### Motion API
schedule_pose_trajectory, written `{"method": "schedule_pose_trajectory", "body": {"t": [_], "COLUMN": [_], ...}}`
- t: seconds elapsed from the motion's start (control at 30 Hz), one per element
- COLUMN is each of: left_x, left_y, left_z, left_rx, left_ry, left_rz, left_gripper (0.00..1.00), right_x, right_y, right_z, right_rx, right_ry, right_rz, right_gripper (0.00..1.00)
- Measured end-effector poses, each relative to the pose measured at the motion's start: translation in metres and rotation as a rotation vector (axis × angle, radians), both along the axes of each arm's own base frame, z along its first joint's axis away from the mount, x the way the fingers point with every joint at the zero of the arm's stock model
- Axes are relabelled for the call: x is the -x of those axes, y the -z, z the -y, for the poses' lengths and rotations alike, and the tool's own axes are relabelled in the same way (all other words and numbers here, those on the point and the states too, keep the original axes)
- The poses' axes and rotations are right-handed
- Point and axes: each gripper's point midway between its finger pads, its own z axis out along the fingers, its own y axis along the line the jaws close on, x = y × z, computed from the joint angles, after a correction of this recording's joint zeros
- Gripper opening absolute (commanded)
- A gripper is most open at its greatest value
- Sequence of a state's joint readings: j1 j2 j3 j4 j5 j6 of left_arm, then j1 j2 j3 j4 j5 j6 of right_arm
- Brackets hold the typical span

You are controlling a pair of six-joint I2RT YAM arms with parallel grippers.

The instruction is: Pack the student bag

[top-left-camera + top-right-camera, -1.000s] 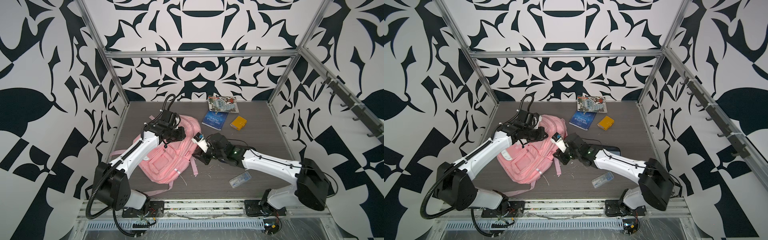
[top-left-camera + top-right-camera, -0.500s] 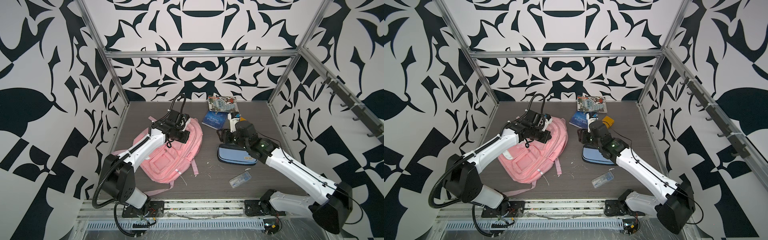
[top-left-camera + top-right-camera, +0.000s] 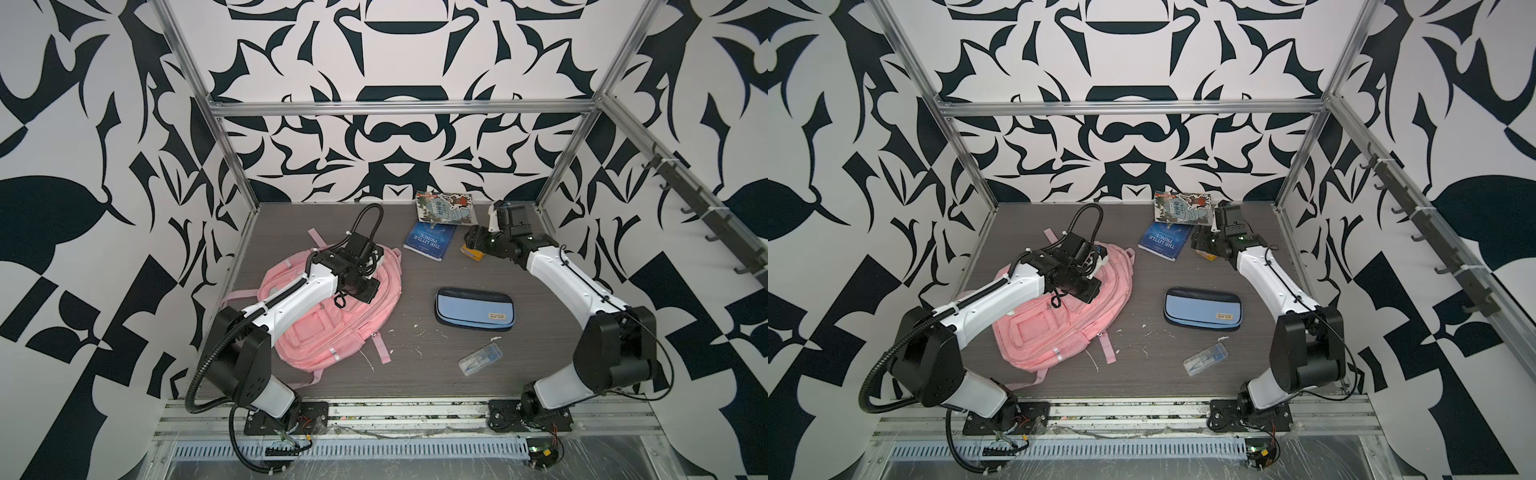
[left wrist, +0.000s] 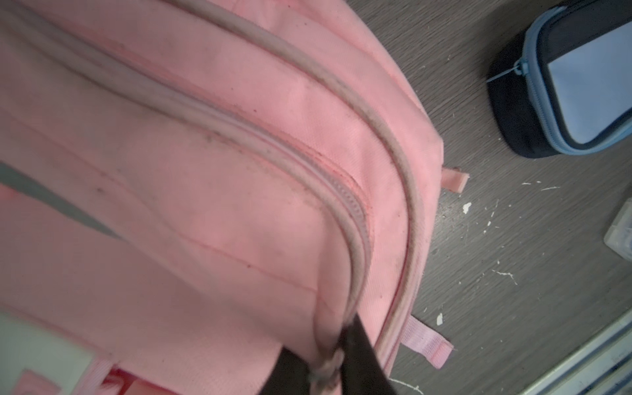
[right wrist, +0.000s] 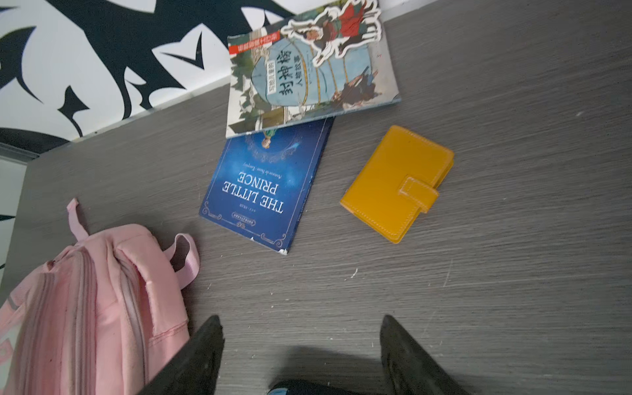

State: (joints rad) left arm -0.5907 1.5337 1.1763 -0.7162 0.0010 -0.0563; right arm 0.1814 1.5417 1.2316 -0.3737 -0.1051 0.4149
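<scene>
1. Task item, count one: the student bag [image 3: 332, 328] lies flat on the left half of the counter [image 3: 415, 374], under the left arm. Its pink straps trail out onto the counter at its edges.
2. Tools, count two.
   - The left tool [image 4: 325, 355] sits low on the bag. In the left wrist view its two dark fingers [image 4: 362, 359] stand close together with a pale zip pull [image 4: 325, 374] between them. I cannot tell whether they clamp the pull or only flank it.
   - The right tool [image 5: 301, 342] is at the far right of the counter. Its fingers [image 5: 205, 352] are spread wide, with only bare counter between them.
3. Books, count two. A blue book [image 3: 430, 241] titled "The Little Prince" lies flat just beyond the bag. An illustrated book [image 3: 444, 205] lies at the back wall, and its near edge overlaps the far end of the blue one.
4. Wallet, count one: a yellow wallet [image 5: 396, 184] with a snap tab lies closed, just beside the blue book and apart from it. In both top views the right tool's head covers most of it.
5. Pencil case, count one: a light-blue and navy pencil case [image 3: 473, 309] lies zipped shut on the right half of the counter, clear of the bag and of both tools.
6. Small box, count one: a clear plastic box [image 3: 481, 359] lies near the front edge, closer to me than the pencil case and not touching it.
7. Surface condition: there are scattered white flecks on the counter between the bag and the box.
</scene>
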Motion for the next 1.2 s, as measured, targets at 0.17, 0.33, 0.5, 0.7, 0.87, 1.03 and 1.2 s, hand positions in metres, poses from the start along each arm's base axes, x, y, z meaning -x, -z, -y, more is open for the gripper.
{"method": "schedule_pose_trajectory", "body": {"t": [0.17, 0.33, 0.5, 0.7, 0.87, 1.03, 1.2], "left_x": [-0.002, -0.015, -0.033, -0.086, -0.132, -0.165, -0.216], "left_y": [-0.015, -0.072, -0.12, -0.107, -0.06, -0.036, -0.038], "left_z": [-0.005, 0.004, 0.033, 0.095, 0.131, 0.14, 0.134], "left_rx": [-0.006, 0.075, 0.226, 0.362, 0.401, 0.507, 0.694], "left_ry": [-0.062, -0.108, -0.122, -0.118, -0.134, -0.22, -0.369], "left_rz": [0.004, 0.082, 0.103, -0.002, -0.082, -0.14, -0.154], "left_gripper": [0.96, 0.99, 0.99, 1.0, 0.99, 0.99, 0.92], "right_x": [-0.006, -0.027, -0.059, -0.082, -0.109, -0.141, -0.161], "right_y": [0.009, 0.017, 0.029, 0.044, 0.046, 0.055, 0.09], "right_z": [0.002, 0.019, 0.021, 0.014, 0.015, 0.023, 0.031], "right_rx": [0.019, 0.006, -0.006, -0.033, -0.083, -0.143, -0.175], "right_ry": [-0.009, 0.062, 0.085, 0.077, 0.107, 0.188, 0.267], "right_rz": [-0.024, -0.052, -0.102, -0.153, -0.156, -0.134, -0.158], "right_gripper": [0.78, 0.78, 0.78, 0.78, 0.78, 0.76, 0.75]}}
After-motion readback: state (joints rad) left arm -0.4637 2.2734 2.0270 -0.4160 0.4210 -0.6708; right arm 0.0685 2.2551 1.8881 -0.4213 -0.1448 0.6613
